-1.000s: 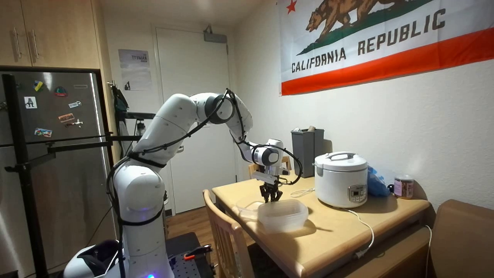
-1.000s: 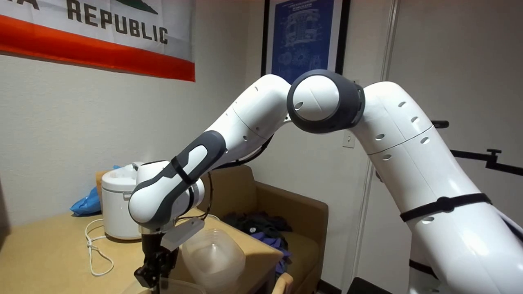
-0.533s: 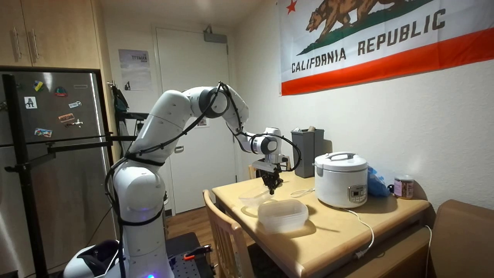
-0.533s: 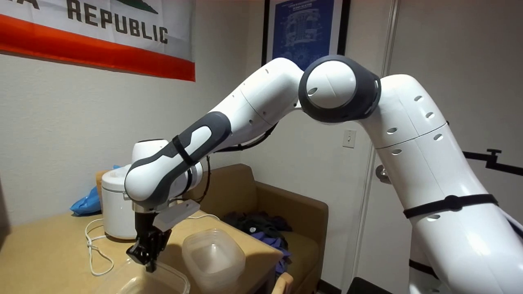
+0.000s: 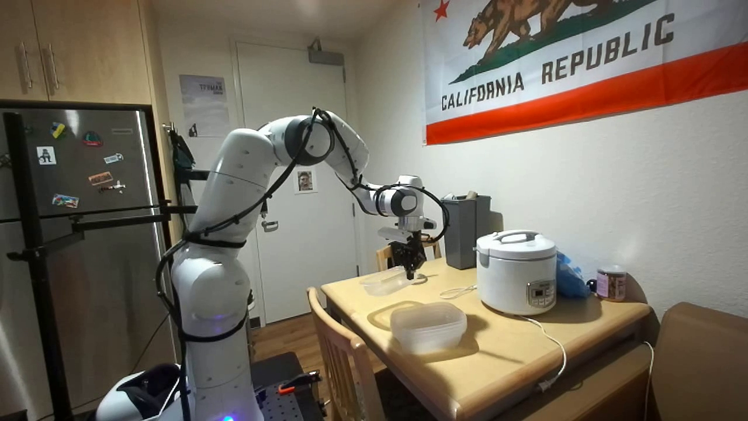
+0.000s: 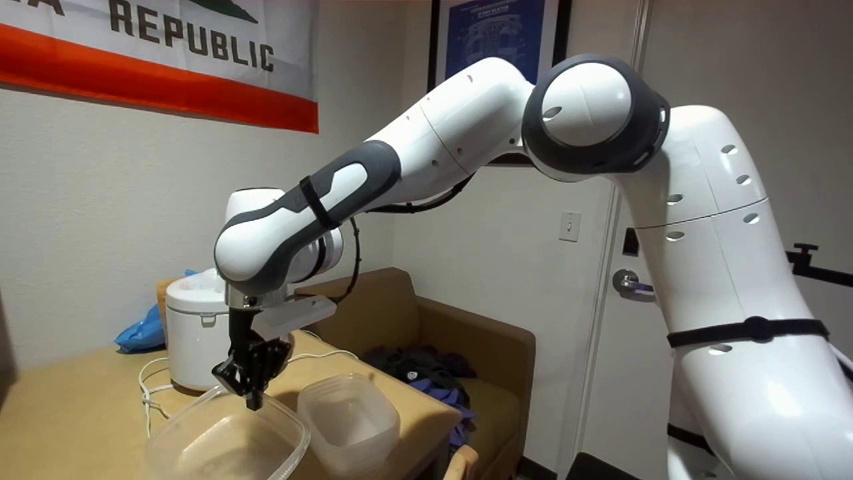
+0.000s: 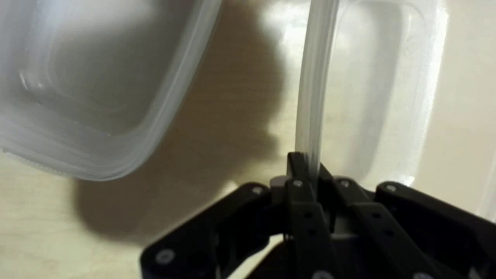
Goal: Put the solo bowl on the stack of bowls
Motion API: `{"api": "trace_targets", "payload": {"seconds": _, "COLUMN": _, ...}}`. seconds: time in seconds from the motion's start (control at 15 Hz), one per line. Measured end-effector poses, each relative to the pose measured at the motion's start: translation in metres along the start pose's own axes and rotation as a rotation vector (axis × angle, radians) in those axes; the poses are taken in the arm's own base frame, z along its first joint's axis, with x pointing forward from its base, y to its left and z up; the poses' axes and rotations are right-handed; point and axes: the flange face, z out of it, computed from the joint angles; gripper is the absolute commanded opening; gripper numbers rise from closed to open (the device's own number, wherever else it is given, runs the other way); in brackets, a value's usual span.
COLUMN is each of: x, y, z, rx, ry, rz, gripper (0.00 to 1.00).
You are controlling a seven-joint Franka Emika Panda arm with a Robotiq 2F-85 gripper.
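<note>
Gripper [image 7: 310, 166] is clamped on one edge of a rim — and by that single pinch the solo bowl [image 6: 226, 437], clear and shallow, is held off the table [image 5: 491, 362], its shadow [image 5: 383, 318] thrown below, apart from its base. Near it, in both exterior views, the stack of bowls [image 5: 429, 333] is seen standing on the table; the bowl is not yet brought over it, so the placing is still to be done. Now the dangers: with the weight borne at one side only, the far side could be let sag, or the bowl twisted, if the grip slips or the thin-looking wall flexes. Should the crossing be made too low, the stack could be struck and shoved along. Corners matter too — in the wrist view the two outlines are turned differently, so if no rotation is added, the bowl could be left perched crooked and tipped off on release.
</note>
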Motion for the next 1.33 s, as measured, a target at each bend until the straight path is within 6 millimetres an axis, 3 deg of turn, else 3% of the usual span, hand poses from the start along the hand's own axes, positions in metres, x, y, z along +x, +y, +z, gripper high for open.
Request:
{"api": "trace_targets", "payload": {"seconds": 0.33, "x": -0.033, "y": 0.032, "z": -0.024, "rx": 0.048, "ry": -0.004, "rz": 0.147, "gripper": 0.01}}
{"api": "trace_targets", "payload": {"seconds": 0.8, "x": -0.087, "y": 0.101, "z": -0.015, "rx": 0.087, "ry": -0.045, "rz": 0.367, "gripper": 0.05}}
{"api": "trace_targets", "payload": {"seconds": 1.33, "x": -0.084, "y": 0.095, "z": -0.01, "rx": 0.087, "ry": -0.052, "rz": 0.354, "gripper": 0.01}}
